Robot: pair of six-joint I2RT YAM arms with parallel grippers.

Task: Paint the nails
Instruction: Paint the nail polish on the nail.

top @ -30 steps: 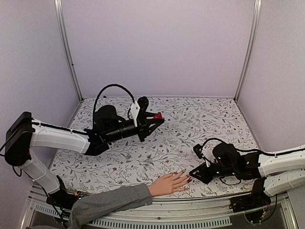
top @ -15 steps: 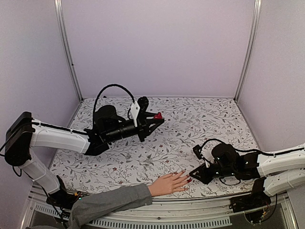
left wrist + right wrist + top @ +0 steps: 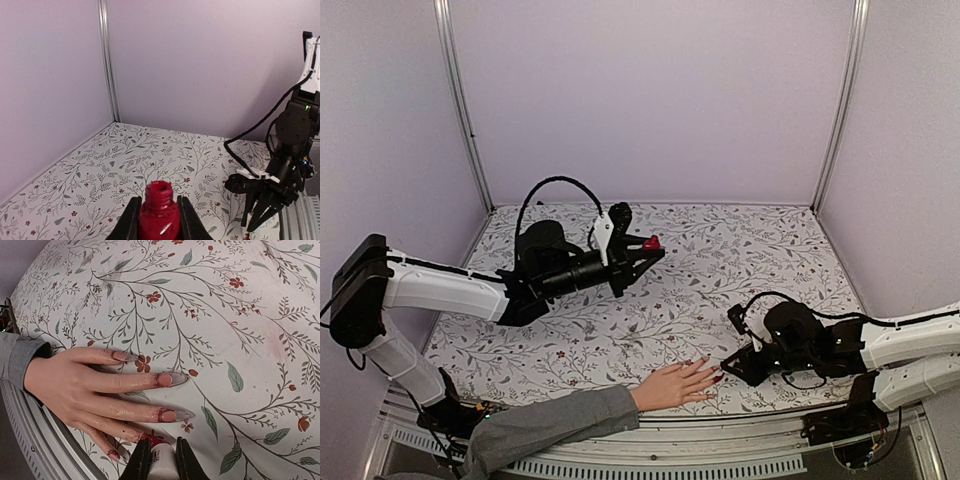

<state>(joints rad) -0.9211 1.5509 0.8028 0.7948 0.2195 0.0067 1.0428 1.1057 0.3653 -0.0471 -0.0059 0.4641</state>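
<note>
At the near edge of the table (image 3: 720, 260) a grey sleeve (image 3: 550, 425) comes in from the left. It ends in a pale hand (image 3: 75, 385) that lies flat, palm down, with its fingers spread and pointing right. The nails (image 3: 170, 380) are long and oval. In the right wrist view two of them are mostly flesh pink with dark red smears around the base, and a third, farther one looks much the same. A short finger nearest the table edge has a reddish tip.

Just to the right of the fingertips, low over the table, the right gripper (image 3: 161, 447) is clamped on a small white cap (image 3: 162, 466). Its red brush tip (image 3: 150, 440) points at the nearer fingers. The tip is right at the nail of one finger, but I cannot tell whether it touches.

Farther back and to the left, well apart from the hand, the left arm reaches over the middle of the table. The left gripper (image 3: 159, 200) is closed around a small red bottle (image 3: 159, 222). The bottle is held upright above the surface with its neck open.

The floral table runs on to plain lilac walls at the far side.
</note>
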